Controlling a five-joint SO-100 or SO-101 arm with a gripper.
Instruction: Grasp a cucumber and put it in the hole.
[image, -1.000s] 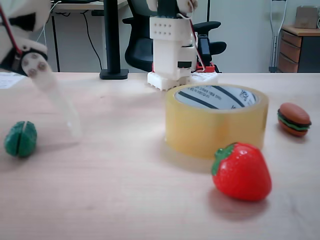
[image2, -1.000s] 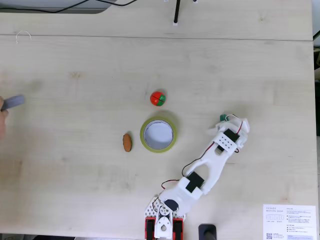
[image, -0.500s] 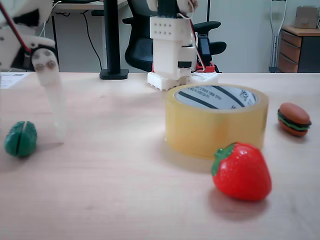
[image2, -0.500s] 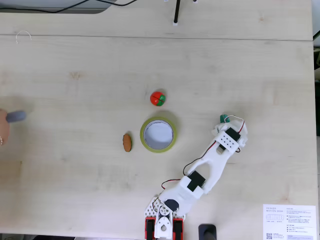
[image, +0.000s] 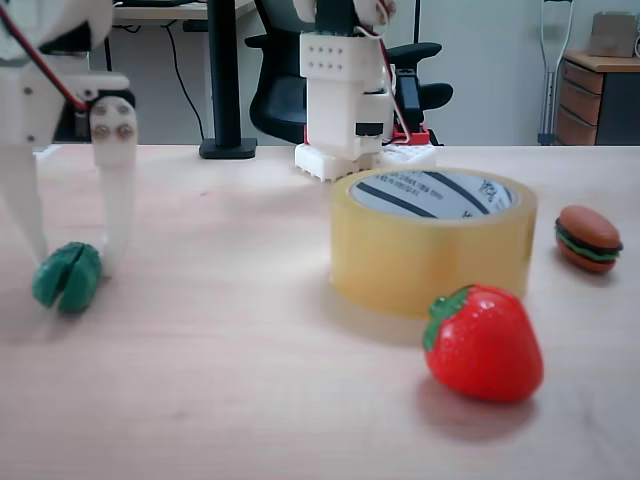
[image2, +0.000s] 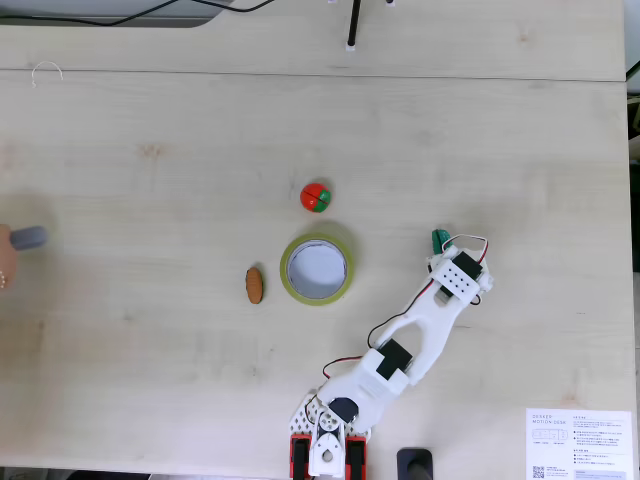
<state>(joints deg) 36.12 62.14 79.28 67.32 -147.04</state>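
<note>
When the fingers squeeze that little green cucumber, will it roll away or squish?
The cucumber looks like hard shiny plastic, so it probably won't squish. Its stubby rounded shape sits tilted between the partly closed fingers, so it may roll or slip sideways. Being small, it is probably light.

White arm was seen stretched from base toward upper right in a fixed view from above. Gripper (image: 68, 262) was pointed straight down, jaws partly closed, both fingertips (image: 112, 262) lowered to table level. Gripper (image2: 446, 248) largely hidden under wrist.
</note>
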